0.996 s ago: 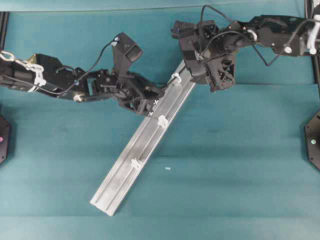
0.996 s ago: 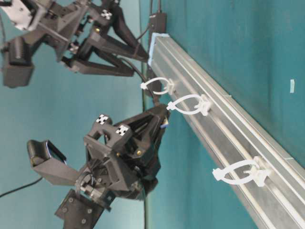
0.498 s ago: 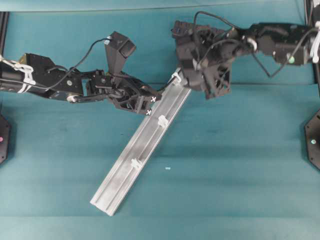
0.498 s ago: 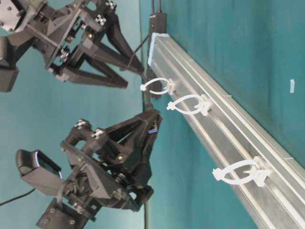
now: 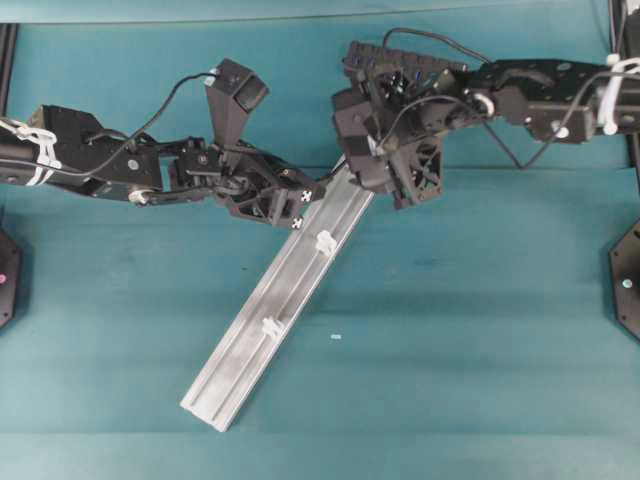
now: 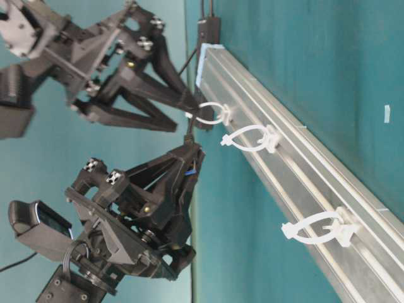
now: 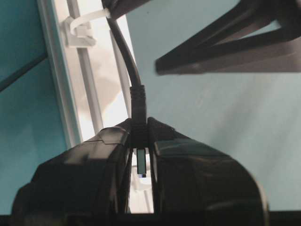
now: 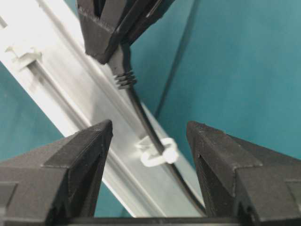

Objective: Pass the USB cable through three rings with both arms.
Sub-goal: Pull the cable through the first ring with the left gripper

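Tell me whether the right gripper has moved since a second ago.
Yes. In the overhead view the right gripper has shifted left, now covering the rail's top ring.

My two arms are black all over, built of open skeletal frames with brass-coloured screws. Black wires loop along my left arm (image 5: 120,170) at the upper left and my right arm (image 5: 530,95) at the upper right; white ties bind them near the frame edges. Small black-and-white checker tags mark my wrists. My fingers (image 8: 61,165) are pointed black wedges.
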{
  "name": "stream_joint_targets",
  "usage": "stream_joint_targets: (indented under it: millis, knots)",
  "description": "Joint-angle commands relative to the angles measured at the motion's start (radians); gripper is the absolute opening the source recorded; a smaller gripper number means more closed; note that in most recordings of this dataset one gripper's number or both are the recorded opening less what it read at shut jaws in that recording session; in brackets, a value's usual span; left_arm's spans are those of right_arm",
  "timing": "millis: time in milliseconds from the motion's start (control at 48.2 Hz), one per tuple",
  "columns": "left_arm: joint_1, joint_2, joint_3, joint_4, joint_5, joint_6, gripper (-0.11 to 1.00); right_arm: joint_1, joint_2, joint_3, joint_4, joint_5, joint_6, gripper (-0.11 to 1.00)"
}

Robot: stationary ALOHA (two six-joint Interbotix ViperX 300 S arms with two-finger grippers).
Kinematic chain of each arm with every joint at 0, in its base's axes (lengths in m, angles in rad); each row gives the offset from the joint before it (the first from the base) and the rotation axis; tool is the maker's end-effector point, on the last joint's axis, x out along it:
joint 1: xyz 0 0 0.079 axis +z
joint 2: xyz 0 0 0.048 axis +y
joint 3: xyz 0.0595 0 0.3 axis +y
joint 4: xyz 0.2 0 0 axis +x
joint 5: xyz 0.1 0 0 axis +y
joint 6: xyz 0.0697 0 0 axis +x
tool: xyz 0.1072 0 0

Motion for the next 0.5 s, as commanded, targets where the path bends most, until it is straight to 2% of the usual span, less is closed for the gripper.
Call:
stream_joint_targets:
  millis: [0, 124, 228, 332, 415, 477]
  knots:
    - [-0.006, -0.064, -0.025, 0.003, -0.006, 0.003, 0.09, 0.008, 0.012, -0.017, -0.002, -0.005, 0.008, 0.78]
    - [-0.006, -0.063, -0.026, 0.003, -0.006, 0.003, 0.09, 0.011, 0.028, -0.028, -0.002, -0.005, 0.005, 0.74]
    - [-0.006, -0.063, -0.026, 0.003, -0.006, 0.003, 0.09, 0.015, 0.038, -0.038, -0.002, -0.005, 0.002, 0.65]
    - [-0.006, -0.063, -0.025, 0.003, -0.006, 0.005, 0.09, 0.023, 0.048, -0.046, -0.003, 0.005, -0.002, 0.47]
    - [-0.006, -0.063, -0.026, 0.003, -0.006, 0.005, 0.09, 0.031, 0.051, -0.051, -0.003, 0.011, -0.002, 0.26]
    - [-0.006, -0.064, -0.025, 0.003, -0.006, 0.005, 0.09, 0.032, 0.051, -0.054, -0.003, 0.015, -0.002, 0.14]
